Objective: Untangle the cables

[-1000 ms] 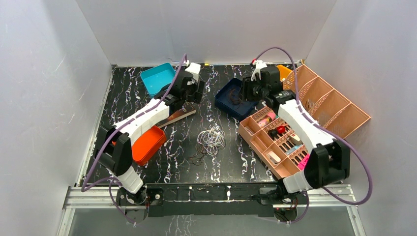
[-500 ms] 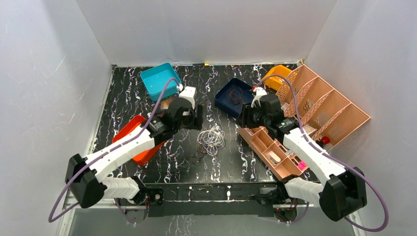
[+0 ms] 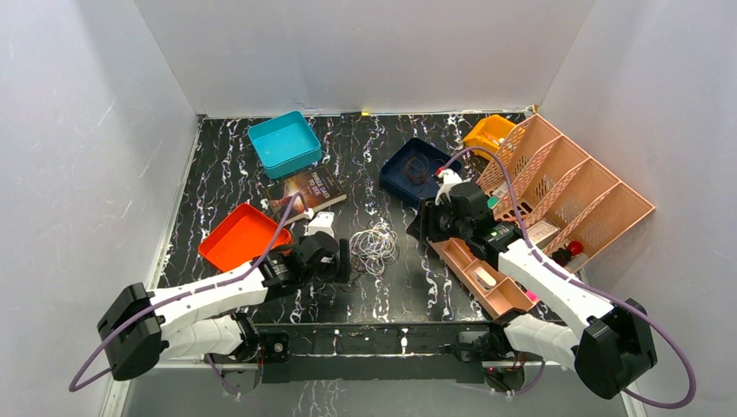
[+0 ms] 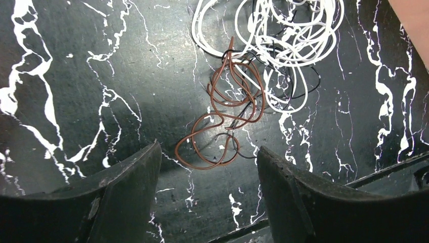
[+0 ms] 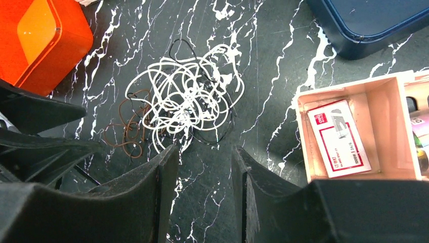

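Note:
The cables [image 3: 374,248] lie in one tangle on the black marbled table: white loops [image 4: 283,45], a brown wire [image 4: 232,101] and thin black strands. In the right wrist view the white loops [image 5: 187,101] sit just beyond the fingertips, with the brown wire [image 5: 126,129] to their left. My left gripper [image 3: 335,261] hovers low at the tangle's near-left side. It [image 4: 208,152] is open, the brown loop just ahead of its empty jaws. My right gripper [image 3: 417,228] is to the tangle's right. It [image 5: 205,152] is also open and empty.
Red-orange tray [image 3: 236,236] and a book [image 3: 308,189] lie left of the tangle, a teal tray [image 3: 284,143] at back left. Navy tray [image 3: 415,169], small orange bin [image 3: 488,130] and peach organisers [image 3: 574,187] with a compartment tray [image 3: 482,274] stand to the right.
Both arms have swung from the back of the table toward the tangle, the left arm coming down to its near-left side and the right to its right. The cables have not moved.

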